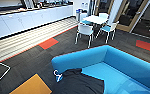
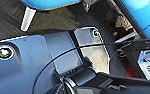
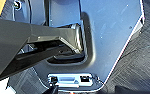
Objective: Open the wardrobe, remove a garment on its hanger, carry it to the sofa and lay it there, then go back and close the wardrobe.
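1. Garment, black, lies spread on the blue sofa seat by its near arm in the head view; pale hanger hook beside it.
2. Left wrist view adds a sofa leg on dark carpet.
3. Jaws: cannot tell, either gripper.

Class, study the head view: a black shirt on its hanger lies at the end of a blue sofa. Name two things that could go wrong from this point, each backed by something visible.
1. The black shirt drapes over the blue sofa at its arm end; the limp fabric may slide to the floor.
2. The hanger hook pokes out beyond the sofa arm, so a passing arm or base might snag it.
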`<state>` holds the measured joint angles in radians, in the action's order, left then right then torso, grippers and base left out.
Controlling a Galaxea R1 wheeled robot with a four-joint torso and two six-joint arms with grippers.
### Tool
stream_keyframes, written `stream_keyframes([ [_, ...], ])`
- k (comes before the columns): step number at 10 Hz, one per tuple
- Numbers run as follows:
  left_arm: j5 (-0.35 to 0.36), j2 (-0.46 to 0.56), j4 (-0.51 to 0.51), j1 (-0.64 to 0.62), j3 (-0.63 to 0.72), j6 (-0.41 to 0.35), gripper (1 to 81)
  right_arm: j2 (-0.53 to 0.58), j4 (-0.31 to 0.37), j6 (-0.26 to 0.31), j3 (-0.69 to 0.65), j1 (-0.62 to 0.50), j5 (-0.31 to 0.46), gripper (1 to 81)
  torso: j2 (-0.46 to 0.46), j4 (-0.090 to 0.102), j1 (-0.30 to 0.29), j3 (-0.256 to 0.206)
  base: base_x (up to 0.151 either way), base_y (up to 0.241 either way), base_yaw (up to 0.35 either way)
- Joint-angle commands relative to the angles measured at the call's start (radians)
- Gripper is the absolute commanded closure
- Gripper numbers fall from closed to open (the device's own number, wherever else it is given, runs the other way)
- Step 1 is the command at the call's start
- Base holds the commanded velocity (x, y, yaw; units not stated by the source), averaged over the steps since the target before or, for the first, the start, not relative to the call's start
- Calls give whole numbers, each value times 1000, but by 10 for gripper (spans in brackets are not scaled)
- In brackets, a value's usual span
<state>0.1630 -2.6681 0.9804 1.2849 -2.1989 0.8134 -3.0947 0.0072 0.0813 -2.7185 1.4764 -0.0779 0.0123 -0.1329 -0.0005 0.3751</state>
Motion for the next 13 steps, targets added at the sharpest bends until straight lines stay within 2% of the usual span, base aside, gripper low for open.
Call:
stream_keyframes([
  [1,-7,-7,34,-6,2,-3,10,-9,0,5,8,-4,72,10,0,0,1,0,-66,0,0],
  [6,-8,-21,50,0,1,-5,10,-8,0,5,5,-3,72,10,2,0,1,-1,-78,0,0],
  [13,-10,-26,55,1,-4,-5,10,-8,0,5,5,-1,72,10,2,0,1,-180,-78,0,0],
])
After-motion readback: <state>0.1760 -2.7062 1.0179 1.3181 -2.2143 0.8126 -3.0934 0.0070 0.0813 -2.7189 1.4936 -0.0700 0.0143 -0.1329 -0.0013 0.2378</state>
